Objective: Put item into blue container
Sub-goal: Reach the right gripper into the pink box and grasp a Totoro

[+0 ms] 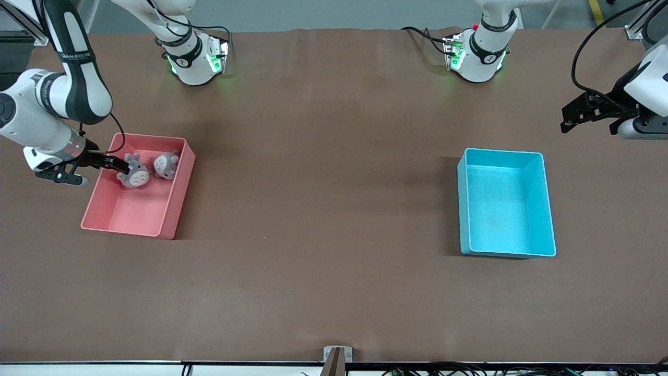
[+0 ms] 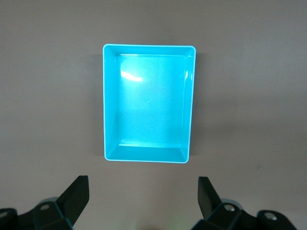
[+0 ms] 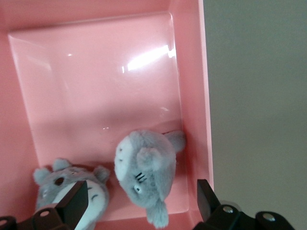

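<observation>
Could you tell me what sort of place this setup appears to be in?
Most likely a robotics lab bench set up for sorting trials: two robot arm bases bolted along one table under a brown mat, a pink bin holding two grey plush toys, an empty blue container, and loose cabling along the edge.

Left arm (image 1: 644, 94): cut off by front view's edge. Plush toy (image 3: 72, 199): lower part cut off in right wrist view, partly hidden by claw finger (image 3: 74, 206).
</observation>
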Tool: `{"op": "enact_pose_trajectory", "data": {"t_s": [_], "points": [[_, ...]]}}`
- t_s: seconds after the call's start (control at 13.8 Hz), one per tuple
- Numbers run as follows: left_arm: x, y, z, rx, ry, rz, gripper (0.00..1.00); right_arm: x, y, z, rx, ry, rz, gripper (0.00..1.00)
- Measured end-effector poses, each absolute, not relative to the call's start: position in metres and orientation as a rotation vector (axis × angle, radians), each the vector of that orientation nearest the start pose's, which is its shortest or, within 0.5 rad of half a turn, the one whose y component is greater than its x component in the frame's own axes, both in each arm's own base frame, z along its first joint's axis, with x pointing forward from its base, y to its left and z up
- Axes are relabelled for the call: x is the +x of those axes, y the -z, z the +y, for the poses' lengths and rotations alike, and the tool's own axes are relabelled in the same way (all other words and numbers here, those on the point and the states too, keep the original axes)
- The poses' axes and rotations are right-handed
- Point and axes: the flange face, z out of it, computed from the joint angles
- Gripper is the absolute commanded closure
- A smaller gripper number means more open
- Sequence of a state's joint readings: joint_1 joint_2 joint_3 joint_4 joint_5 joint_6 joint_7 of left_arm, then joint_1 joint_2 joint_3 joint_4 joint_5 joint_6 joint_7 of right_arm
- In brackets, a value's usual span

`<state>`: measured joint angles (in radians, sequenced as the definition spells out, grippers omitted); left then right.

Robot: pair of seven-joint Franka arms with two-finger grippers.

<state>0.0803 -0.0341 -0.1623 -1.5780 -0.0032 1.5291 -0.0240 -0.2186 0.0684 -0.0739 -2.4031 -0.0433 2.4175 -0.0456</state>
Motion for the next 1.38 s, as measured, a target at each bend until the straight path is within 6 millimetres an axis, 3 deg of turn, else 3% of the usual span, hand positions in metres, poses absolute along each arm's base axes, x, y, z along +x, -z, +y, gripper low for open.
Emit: {"op": "enact_pose_trajectory", "data": {"t_s": [0.22,0.36,0.65,0.8,0.94,1.16,1.38], "points": [[0.539,-0.634,-0.046,-3.137,-0.029,0.091,0.0,0.46,-0.244,-0.14,-3.146,-0.093,0.336,0.0],[0.539,-0.634,-0.046,-3.137,-0.03,0.092,0.0,0.457,-0.23,-0.14,-3.146,-0.107,0.335,0.0],[0.539,-0.632,-0.047,-3.137,-0.034,0.093,0.0,0.457,-0.228,-0.139,-3.145,-0.113,0.334,0.01],[0.539,-0.632,-0.047,-3.137,-0.035,0.093,0.0,0.457,-0.228,-0.139,-3.144,-0.116,0.334,0.06],[0.539,-0.632,-0.047,-3.137,-0.035,0.093,0.0,0.457,-0.227,-0.139,-3.144,-0.121,0.334,0.25],[0.539,-0.632,-0.047,-3.137,-0.034,0.093,0.0,0.456,-0.226,-0.137,-3.141,-0.143,0.329,0.67],[0.539,-0.631,-0.047,-3.137,-0.035,0.093,0.0,0.456,-0.226,-0.136,-3.141,-0.145,0.324,0.94]]}}
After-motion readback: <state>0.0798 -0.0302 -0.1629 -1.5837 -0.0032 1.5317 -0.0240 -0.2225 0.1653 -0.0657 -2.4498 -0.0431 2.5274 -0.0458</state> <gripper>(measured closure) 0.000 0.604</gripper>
